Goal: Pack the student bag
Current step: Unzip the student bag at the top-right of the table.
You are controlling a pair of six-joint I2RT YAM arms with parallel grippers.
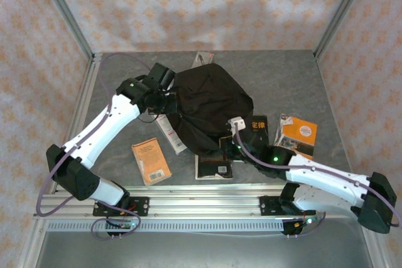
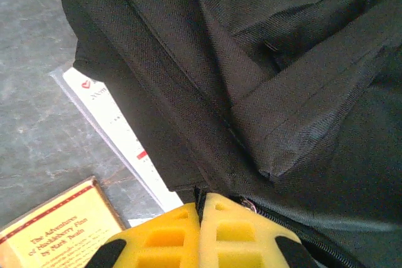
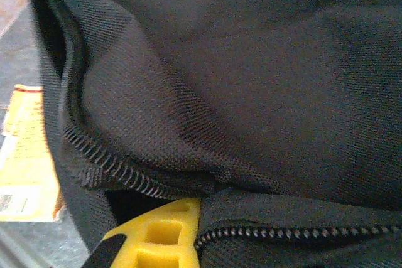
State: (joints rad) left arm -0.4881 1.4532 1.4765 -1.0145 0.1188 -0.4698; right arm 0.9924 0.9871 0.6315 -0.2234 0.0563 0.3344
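Top external: student bag (image 1: 210, 101) was seen lying mid-tabletop (image 1: 301, 80) as a black rounded heap, with both arms reached in to it. Left claw (image 1: 169, 100) was set against the bag's left edge, right claw (image 1: 233, 131) against its near right edge. An orange paperback (image 1: 151, 160) was laid flat near the left arm, clear of the bag. A white strip card (image 1: 171, 133) was tucked partly under the bag's near left side. A black book (image 1: 213, 166) was laid just in front of the bag, a second black book with yellow lettering (image 1: 259, 127) beside the right claw, and an orange-and-white book (image 1: 298, 133) further right. Left wrist: the claw (image 2: 200, 204) was clenched, yellow pads pressed flat together with no gap, and the bag's zip edge appeared to be pinched at the tips. Folded black fabric was seen above, the strip card (image 2: 119, 133) was covered at its far end by the bag, and the paperback (image 2: 56, 227) was readable as Huckleberry Finn. Right wrist: one yellow finger (image 3: 157, 230) was seen under the bag's stitched edge, while the other was hidden by fabric and a zip run (image 3: 295, 233). The right claw was clenched. The paperback's corner (image 3: 22, 155) was seen left of the bag.
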